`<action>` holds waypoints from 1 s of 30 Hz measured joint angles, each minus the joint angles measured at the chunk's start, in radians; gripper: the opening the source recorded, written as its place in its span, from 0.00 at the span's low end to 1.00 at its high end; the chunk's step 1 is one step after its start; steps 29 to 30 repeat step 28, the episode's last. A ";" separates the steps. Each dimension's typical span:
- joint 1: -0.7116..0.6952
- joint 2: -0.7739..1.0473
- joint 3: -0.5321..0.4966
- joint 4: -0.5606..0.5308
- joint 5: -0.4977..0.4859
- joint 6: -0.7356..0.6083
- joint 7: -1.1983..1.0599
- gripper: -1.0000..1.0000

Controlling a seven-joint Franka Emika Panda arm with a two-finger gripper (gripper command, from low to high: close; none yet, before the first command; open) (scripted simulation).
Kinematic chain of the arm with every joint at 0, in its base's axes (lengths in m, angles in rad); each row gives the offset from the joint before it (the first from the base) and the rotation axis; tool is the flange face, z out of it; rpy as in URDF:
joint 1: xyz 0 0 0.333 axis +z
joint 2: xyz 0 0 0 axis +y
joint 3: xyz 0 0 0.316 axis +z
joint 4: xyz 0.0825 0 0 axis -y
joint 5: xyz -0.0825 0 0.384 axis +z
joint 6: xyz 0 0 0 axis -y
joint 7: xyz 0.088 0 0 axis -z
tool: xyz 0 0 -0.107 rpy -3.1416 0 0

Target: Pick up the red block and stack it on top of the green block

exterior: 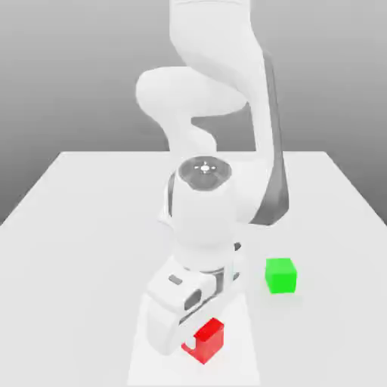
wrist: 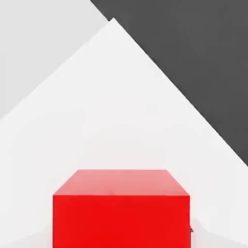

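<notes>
While my arm bends low over the white table (exterior: 75, 227) in the exterior view, my gripper (exterior: 198, 344) sits right at the red block (exterior: 207, 339) near the front edge; whether my fingers pinch it I cannot tell; the green block (exterior: 280, 275) rests apart, toward that view's right; from my hand view, the red block (wrist: 121, 208) looms close on the table (wrist: 111, 106).

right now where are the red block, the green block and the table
red block (exterior: 209, 339): exterior view, on its front face.
green block (exterior: 280, 276): exterior view, middle of its front face.
table (exterior: 83, 249): exterior view, bare surface toward that view's left.
</notes>
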 joint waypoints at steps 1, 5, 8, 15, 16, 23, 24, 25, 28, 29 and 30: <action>0.007 -0.030 -0.010 -0.005 -0.015 -0.025 0.011 0.00; 0.024 -0.167 -0.025 -0.034 -0.069 -0.133 0.051 0.00; 0.125 -0.272 0.033 -0.113 -0.046 -0.161 0.039 0.00; 0.297 -0.524 0.162 -0.321 -0.040 -0.203 0.045 0.00; 0.320 -0.562 0.186 -0.352 -0.045 -0.209 0.051 0.00; 0.332 -0.398 0.223 -0.381 -0.081 -0.015 0.077 0.00; 0.334 -0.362 0.219 -0.379 -0.091 0.019 0.084 0.00; 0.328 -0.326 0.220 -0.378 -0.103 0.054 0.092 0.00; 0.329 -0.307 0.218 -0.377 -0.112 0.073 0.098 1.00; 0.329 -0.307 0.218 -0.377 -0.112 0.073 0.098 1.00; 0.329 -0.307 0.218 -0.377 -0.112 0.073 0.098 1.00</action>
